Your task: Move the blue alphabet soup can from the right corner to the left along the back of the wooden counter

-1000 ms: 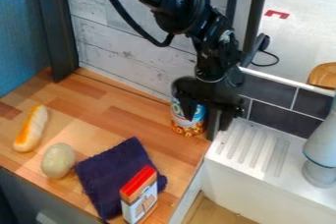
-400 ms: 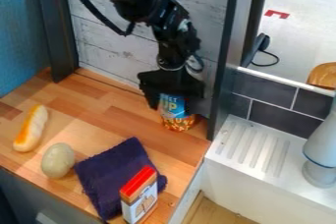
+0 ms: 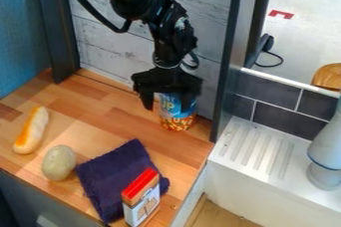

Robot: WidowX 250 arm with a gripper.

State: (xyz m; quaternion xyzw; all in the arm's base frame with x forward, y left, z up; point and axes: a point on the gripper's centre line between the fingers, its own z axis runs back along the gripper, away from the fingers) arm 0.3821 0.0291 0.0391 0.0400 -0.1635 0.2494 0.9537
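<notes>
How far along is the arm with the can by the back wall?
Done: gripper is at the can, which has shifted left across the counter since a second ago.
In hand: open fingers straddle it, left one clear of its side.
Left: no grip or lift yet; can stands upright. Towel and box look unmoved.

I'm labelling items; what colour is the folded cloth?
Dark navy or purple cloth, best in the camera view.
</notes>
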